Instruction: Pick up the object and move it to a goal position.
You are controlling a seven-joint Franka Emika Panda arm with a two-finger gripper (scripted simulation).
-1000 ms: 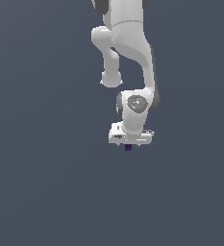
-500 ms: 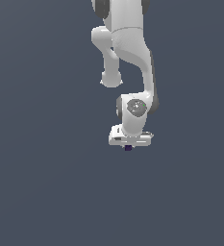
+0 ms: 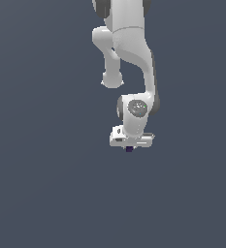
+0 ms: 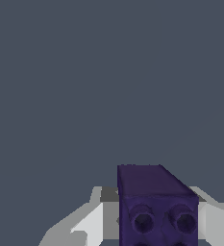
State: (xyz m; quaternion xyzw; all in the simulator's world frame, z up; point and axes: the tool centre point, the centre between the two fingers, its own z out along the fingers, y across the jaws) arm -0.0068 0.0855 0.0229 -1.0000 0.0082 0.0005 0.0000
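The object is a tiny dark purple-navy block. In the exterior view it peeks out just under the white gripper, near the middle of the picture. In the wrist view the block is large and close, with round holes on the face toward the camera, and it sits between the white fingers. The gripper is shut on the block. The fingers themselves are mostly hidden behind the hand in the exterior view.
The white arm comes down from the exterior view's top. All around is plain dark grey ground with nothing else on it. No goal marker shows in either view.
The hand has shifted very slightly down over the last second. The fingers have closed on the block.
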